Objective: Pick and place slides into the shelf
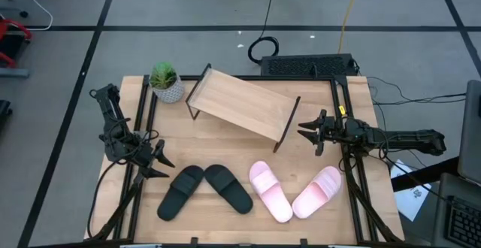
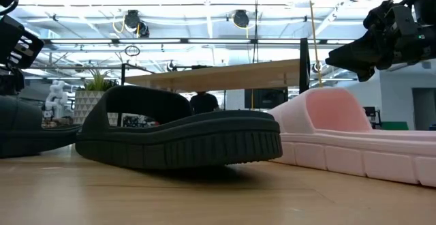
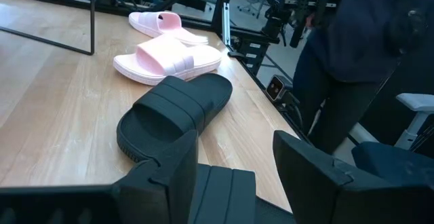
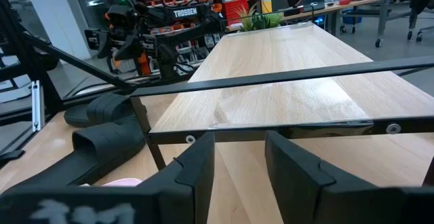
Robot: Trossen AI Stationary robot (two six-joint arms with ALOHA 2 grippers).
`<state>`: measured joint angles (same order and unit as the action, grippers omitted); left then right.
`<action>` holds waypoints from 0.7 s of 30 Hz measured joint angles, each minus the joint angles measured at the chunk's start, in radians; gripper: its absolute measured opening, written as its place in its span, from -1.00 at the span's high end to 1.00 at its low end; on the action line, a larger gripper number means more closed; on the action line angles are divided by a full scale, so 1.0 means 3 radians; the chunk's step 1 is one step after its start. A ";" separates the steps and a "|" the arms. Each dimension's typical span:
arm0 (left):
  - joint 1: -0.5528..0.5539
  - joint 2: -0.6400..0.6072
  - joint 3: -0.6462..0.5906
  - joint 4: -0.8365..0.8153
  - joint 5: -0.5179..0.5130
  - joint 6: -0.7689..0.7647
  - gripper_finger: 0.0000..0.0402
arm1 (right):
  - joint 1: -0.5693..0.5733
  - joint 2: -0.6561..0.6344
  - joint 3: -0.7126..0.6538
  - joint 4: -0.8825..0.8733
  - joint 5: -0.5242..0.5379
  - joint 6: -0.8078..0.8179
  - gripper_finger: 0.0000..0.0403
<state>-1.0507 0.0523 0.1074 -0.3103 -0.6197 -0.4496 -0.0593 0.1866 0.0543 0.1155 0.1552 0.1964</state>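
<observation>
All four slides lie on the table near the front. The two black slides (image 1: pixel 204 190) are on the left and the two pink slides (image 1: pixel 294 193) are on the right. The shelf (image 1: pixel 240 105) stands empty behind them, beside a small potted plant (image 1: pixel 165 82).

The left gripper (image 1: pixel 156 163) waits just left of the black pair, fingers apart and holding nothing. The right gripper (image 1: pixel 310 131) hangs by the right end of the shelf, also parted and empty.

The shelf board slopes, so a slide set on it carelessly could slip off. The right gripper could also bump the thin frame and push the shelf.
</observation>
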 joint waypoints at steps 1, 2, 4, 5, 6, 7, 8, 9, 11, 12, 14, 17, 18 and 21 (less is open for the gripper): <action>0.0001 -0.0001 0.0000 0.0000 0.0000 -0.0001 0.05 | 0.0000 -0.0001 -0.0001 0.0001 0.0000 0.0001 0.40; 0.0001 -0.0001 0.0000 0.0000 0.0000 0.0000 0.05 | 0.0000 -0.0001 0.0000 0.0001 0.0000 0.0001 0.40; 0.0001 0.0000 0.0000 0.0000 0.0000 0.0000 0.05 | 0.0000 -0.0001 -0.0001 0.0002 0.0000 0.0002 0.40; 0.0001 -0.0001 0.0000 0.0000 0.0000 0.0000 0.05 | 0.0000 0.0000 0.0000 0.0009 -0.0001 0.0024 0.40; 0.0001 -0.0001 0.0000 0.0001 0.0000 0.0000 0.05 | 0.0002 0.0000 0.0000 0.0033 -0.0007 0.0107 0.40; 0.0001 -0.0001 0.0000 0.0001 0.0000 0.0000 0.05 | 0.0003 0.0000 0.0000 0.0083 -0.0022 0.0247 0.40; 0.0001 -0.0001 0.0000 0.0000 0.0001 0.0000 0.05 | 0.0003 0.0000 0.0000 0.0153 -0.0063 0.0426 0.40; 0.0001 0.0000 0.0000 0.0000 0.0000 0.0000 0.05 | 0.0003 0.0000 -0.0001 0.0240 -0.0104 0.0619 0.40; 0.0000 0.0000 0.0000 -0.0006 0.0001 0.0007 0.05 | 0.0004 0.0000 -0.0001 0.0447 -0.0100 0.0980 0.40; 0.0001 -0.0001 0.0000 -0.0027 -0.0002 0.0049 0.05 | 0.0004 -0.0001 -0.0001 0.0561 -0.0061 0.1113 0.40; 0.0001 -0.0001 0.0000 -0.0029 -0.0009 0.0186 0.05 | 0.0004 -0.0001 -0.0001 0.0781 0.0120 0.1279 0.40; 0.0001 -0.0001 0.0000 -0.0018 -0.0035 0.0303 0.05 | 0.0004 -0.0001 -0.0001 0.1163 0.0424 0.1343 0.40; 0.0001 -0.0001 0.0000 0.0010 -0.0047 0.0302 0.05 | 0.0004 -0.0001 -0.0001 0.1281 0.0531 0.1314 0.40; 0.0001 -0.0001 0.0000 0.0213 -0.0053 0.0161 0.05 | 0.0004 -0.0001 -0.0001 0.1568 0.0797 0.1210 0.40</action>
<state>-1.0504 0.0521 0.1074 -0.2466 -0.6357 -0.4012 -0.0582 0.1864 0.0540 0.5859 0.3944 0.5593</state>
